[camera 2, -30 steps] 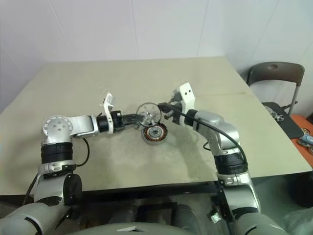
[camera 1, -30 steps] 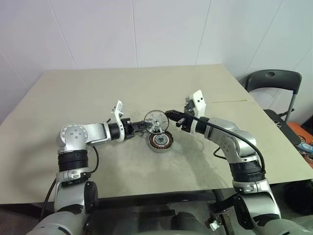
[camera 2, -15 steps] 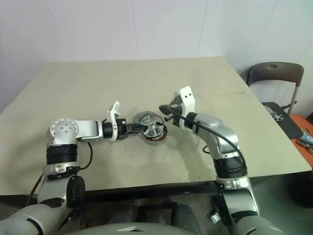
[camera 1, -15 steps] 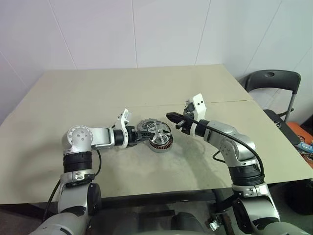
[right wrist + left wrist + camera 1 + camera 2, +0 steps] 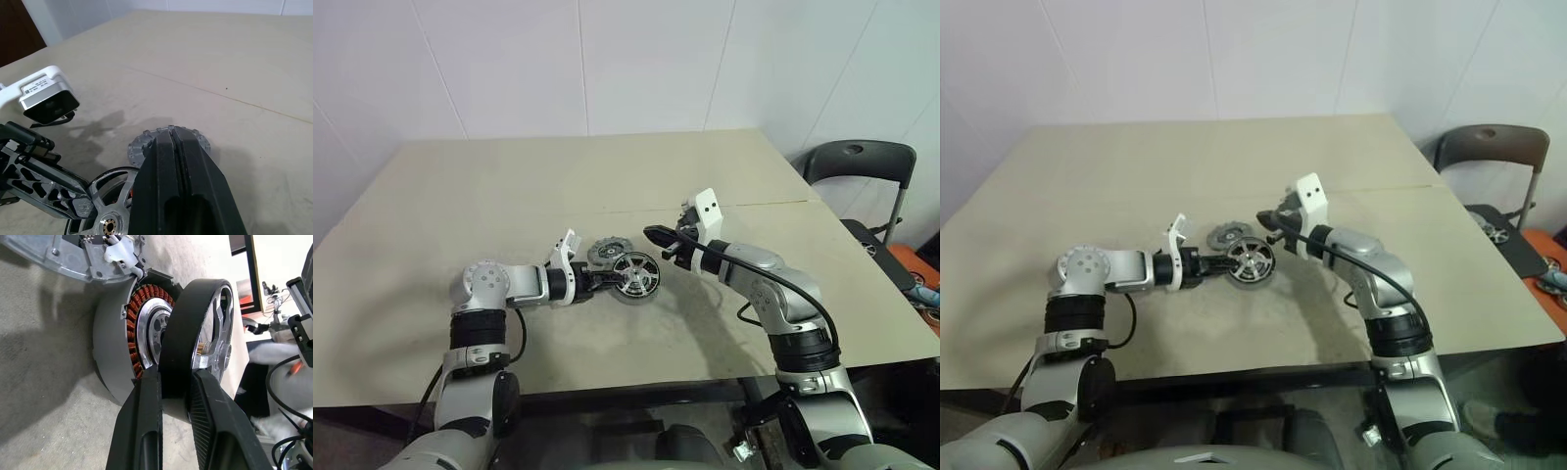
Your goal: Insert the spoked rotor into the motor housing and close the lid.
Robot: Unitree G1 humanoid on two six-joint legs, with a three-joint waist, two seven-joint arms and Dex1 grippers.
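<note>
My left gripper (image 5: 610, 277) is shut on the dark rim of the spoked rotor (image 5: 636, 272), pinching it between both fingers (image 5: 146, 401). The rotor (image 5: 195, 333) sits against the open top of the motor housing (image 5: 110, 342), slightly tilted, and covers most of its coppery coils. The housing's silver wall (image 5: 637, 295) shows just under the rotor, near the table's middle. Flat on the table right behind them lies the ridged grey lid (image 5: 603, 252). My right gripper (image 5: 653, 234) hovers just right of the rotor, shut and empty, its tips above the lid (image 5: 146, 144).
The beige table (image 5: 509, 186) has a thin seam running across it behind the parts. Past the table's right edge stands a dark chair (image 5: 858, 164). The left wrist's white camera block (image 5: 46, 95) sits low beside the parts.
My left gripper has sunk with the rotor, from upright above the housing to lying over the housing's top. The lid behind now shows. The right gripper has stayed put.
</note>
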